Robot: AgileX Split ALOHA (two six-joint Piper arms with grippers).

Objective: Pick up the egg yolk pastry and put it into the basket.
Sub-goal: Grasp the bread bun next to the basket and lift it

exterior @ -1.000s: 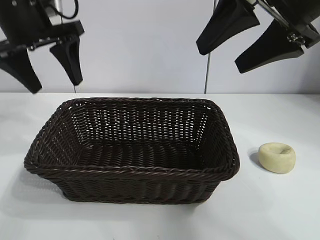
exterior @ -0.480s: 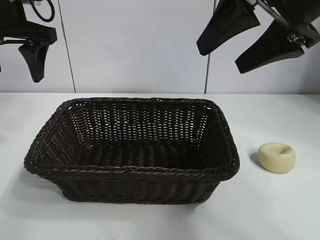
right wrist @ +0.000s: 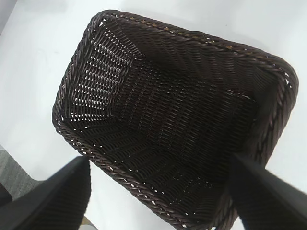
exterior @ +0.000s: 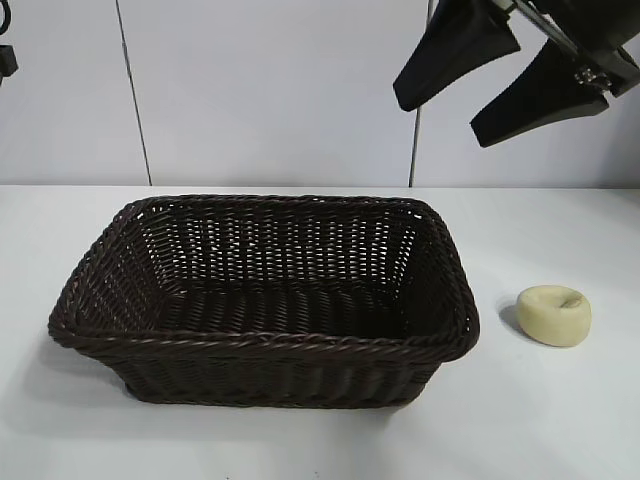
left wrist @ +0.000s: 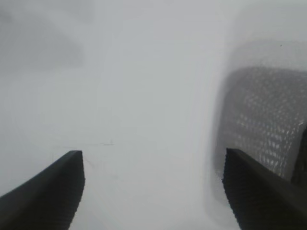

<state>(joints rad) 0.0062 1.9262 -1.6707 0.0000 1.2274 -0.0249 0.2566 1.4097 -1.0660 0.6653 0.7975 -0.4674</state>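
The egg yolk pastry (exterior: pixel 554 315), a small pale-yellow puck, lies on the white table to the right of the basket (exterior: pixel 265 345), apart from it. The dark woven basket holds nothing. My right gripper (exterior: pixel 440 118) hangs open and high above the basket's right end, far above the pastry. In the right wrist view this gripper (right wrist: pixel 158 163) frames the basket (right wrist: pixel 96 91) below, and the pastry's edge shows at the bottom left of that view. My left gripper (left wrist: pixel 152 153) is open over bare table, with a blurred edge of the basket (left wrist: pixel 268 124) beside it. Only a sliver of the left arm shows at the exterior view's top left.
The white table (exterior: pixel 560 430) stretches around the basket on all sides. A pale wall with two vertical seams (exterior: pixel 133 100) stands behind.
The left arm has swung up and to the left, almost out of the exterior view. The right arm, the basket and the pastry have not moved.
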